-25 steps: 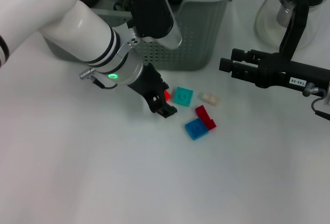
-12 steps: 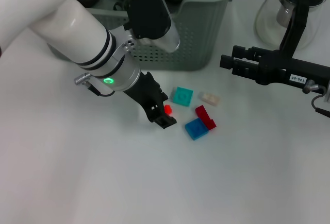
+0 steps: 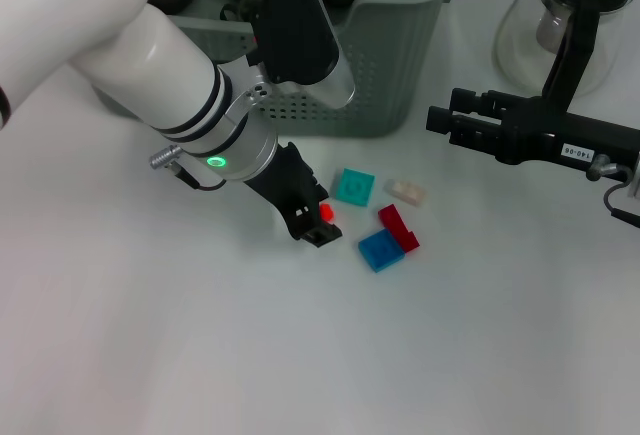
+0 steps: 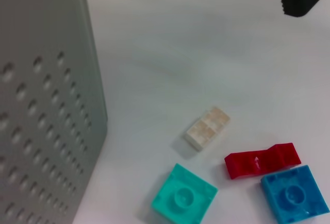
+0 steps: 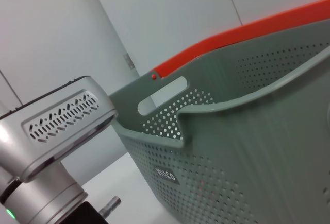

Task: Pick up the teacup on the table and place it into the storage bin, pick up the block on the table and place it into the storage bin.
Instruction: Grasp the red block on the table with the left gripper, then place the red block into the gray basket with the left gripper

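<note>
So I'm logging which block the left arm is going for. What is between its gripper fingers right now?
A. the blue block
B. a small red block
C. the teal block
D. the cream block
B: in the head view the left gripper is down at the table with a small red block between its fingers, while the teal block, blue block and cream block lie apart on the table.

We see bright, even overhead light; soft shadows under blocks on worktop (image 3: 300,355); bin (image 4: 46,105) wall blurred close up.
</note>
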Controlling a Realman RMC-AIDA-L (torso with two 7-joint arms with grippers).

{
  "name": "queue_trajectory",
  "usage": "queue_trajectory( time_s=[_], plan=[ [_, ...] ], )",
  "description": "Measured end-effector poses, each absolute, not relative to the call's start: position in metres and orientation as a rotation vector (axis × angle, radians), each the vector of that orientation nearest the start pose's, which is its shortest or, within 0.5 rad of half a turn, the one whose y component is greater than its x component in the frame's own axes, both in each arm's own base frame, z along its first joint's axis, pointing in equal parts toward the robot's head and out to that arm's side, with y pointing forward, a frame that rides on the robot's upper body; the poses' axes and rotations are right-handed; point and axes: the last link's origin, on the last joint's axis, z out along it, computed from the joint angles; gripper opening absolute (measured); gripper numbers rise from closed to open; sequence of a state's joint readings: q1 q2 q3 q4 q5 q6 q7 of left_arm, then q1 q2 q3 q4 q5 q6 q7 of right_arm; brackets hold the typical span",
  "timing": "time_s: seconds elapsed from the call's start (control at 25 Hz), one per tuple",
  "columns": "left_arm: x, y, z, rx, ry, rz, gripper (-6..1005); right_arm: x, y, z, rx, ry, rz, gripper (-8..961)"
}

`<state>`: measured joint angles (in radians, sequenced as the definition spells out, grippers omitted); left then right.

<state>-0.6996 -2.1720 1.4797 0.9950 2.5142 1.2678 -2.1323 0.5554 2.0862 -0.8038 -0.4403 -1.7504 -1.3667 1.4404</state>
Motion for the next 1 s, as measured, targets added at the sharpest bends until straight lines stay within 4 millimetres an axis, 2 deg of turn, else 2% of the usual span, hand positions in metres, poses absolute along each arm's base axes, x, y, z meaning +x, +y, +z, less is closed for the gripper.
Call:
queue_trajectory(
  time_s=[0.2, 0.4, 0.64, 0.72, 0.88, 1.0],
  plan=[
    [-0.178, 0.356, -0.094, -2.879, -0.433, 0.482, 582, 0.257, 0.34, -0.037, -2.554, 0.944, 0.877, 642],
    [-0.178, 0.358, -0.095, -2.857, -0.456, 0.482, 392, 0.258, 0.338, -0.037, -2.556, 0.947, 0.88, 642],
    [-0.179, 0.36, -0.094, -2.838, -0.465, 0.498, 351, 0.258, 0.338, -0.037, -2.559, 0.947, 0.881, 642],
    [-0.179, 0.36, -0.094, -2.834, -0.467, 0.502, 178, 0.259, 0.337, -0.037, -2.558, 0.948, 0.881, 642],
    [-0.179, 0.36, -0.091, -2.827, -0.509, 0.497, 179, 0.26, 0.337, -0.037, -2.556, 0.951, 0.88, 642],
    [-0.178, 0.363, -0.082, -2.815, -0.593, 0.447, 179, 0.26, 0.336, -0.037, -2.555, 0.953, 0.879, 642]
  ],
)
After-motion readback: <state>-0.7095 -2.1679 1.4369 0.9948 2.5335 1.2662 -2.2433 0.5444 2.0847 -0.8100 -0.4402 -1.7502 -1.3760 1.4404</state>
